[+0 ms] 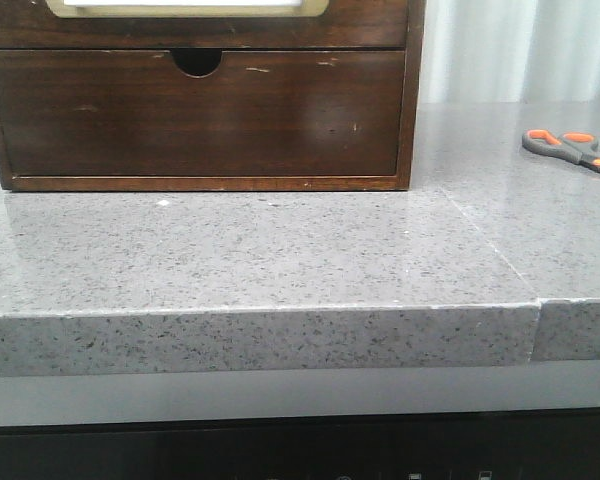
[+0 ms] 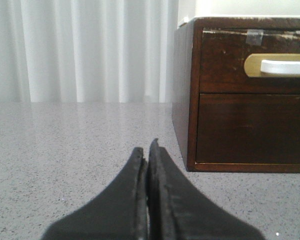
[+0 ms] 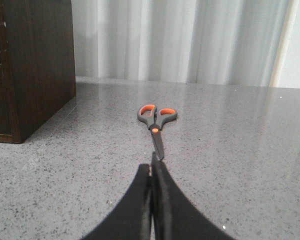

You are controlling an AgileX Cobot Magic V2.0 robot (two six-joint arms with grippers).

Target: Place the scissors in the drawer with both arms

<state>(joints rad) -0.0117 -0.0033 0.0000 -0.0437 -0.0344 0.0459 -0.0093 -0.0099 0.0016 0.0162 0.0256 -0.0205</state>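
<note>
The scissors [image 1: 570,145] lie flat on the grey stone counter at the far right, with dark grey handles and orange-lined loops. In the right wrist view the scissors [image 3: 156,119] lie just ahead of my right gripper [image 3: 151,167], blades pointing toward it and the tip close to the fingertips. The right gripper is shut and empty. The drawer [image 1: 370,25] with the tan-rimmed white panel is the upper one of the brown cabinet; only its lower edge shows. It is closed in the left wrist view [image 2: 225,60]. My left gripper [image 2: 147,147] is shut and empty, low over the counter beside the cabinet's corner.
A plain dark wood drawer front [image 1: 200,115] with a semicircular notch sits closed below the upper drawer. The cabinet's side [image 3: 35,65] stands near the scissors. The counter has a front edge [image 1: 260,310] and a seam line at the right. White curtains hang behind.
</note>
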